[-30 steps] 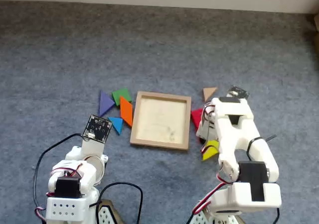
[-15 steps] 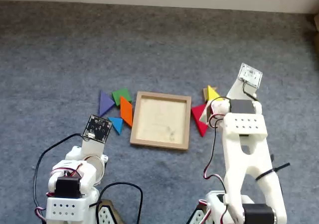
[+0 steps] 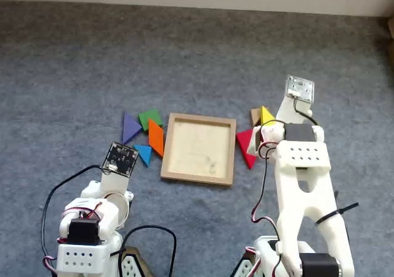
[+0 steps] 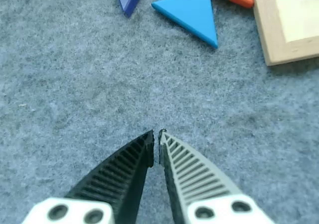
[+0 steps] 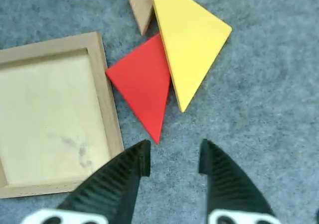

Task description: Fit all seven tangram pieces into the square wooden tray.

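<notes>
The square wooden tray (image 3: 199,174) lies with nothing in it, also seen from the right wrist (image 5: 107,99) and the left wrist (image 4: 279,40). To its left lie a purple triangle (image 3: 129,128), a green square (image 3: 149,118), an orange parallelogram (image 3: 156,138) and a blue triangle (image 3: 144,154). To its right lie a red triangle (image 5: 144,87), a yellow triangle (image 5: 187,40) touching it, and a tan triangle (image 5: 139,2). My right gripper (image 5: 173,157) stands open just short of the red triangle's tip, holding nothing. My left gripper (image 4: 155,134) is shut over bare carpet, short of the blue triangle (image 4: 192,12).
Everything rests on grey carpet (image 3: 197,55). The right arm (image 3: 298,160) stretches over the ground to the right of the tray. The left arm (image 3: 92,221) sits folded near the front left.
The right arm has stretched out away from its base. The yellow triangle, earlier near the tray's front right corner, now lies beside the tan and red pieces. The left arm has not moved.
</notes>
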Available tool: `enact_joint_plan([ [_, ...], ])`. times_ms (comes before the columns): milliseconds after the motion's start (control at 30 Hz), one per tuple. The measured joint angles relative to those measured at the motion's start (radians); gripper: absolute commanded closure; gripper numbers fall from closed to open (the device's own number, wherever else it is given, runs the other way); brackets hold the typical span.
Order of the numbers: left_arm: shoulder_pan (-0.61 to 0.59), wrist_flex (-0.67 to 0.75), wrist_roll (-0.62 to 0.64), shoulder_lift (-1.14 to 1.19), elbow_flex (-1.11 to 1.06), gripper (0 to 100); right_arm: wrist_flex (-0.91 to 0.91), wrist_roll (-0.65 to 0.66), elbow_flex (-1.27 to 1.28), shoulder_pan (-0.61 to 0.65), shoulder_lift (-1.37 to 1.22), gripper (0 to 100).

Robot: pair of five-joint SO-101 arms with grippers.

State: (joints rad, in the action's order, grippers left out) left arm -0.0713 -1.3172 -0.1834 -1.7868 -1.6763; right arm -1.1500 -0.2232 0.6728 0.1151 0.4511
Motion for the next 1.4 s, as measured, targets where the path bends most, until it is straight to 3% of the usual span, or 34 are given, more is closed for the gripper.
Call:
enact_joint_plan([
  [167,0.000,0.000,0.000,0.000,0.000,95,0.015,0.000,-0.044,0.000,-0.080,73.1],
  [700,0.000,0.000,0.000,0.000,0.000,95,0.018,0.002,-0.509,-0.005,-0.750,73.1],
  [1000,0.000,0.000,0.000,0.000,0.000,95,0.015,0.002,-0.634,-0.055,-0.841,73.1],
  [1400,0.000,0.000,0.000,0.000,0.000,95,-0.127,0.002,-0.806,-0.086,-0.844,72.8],
])
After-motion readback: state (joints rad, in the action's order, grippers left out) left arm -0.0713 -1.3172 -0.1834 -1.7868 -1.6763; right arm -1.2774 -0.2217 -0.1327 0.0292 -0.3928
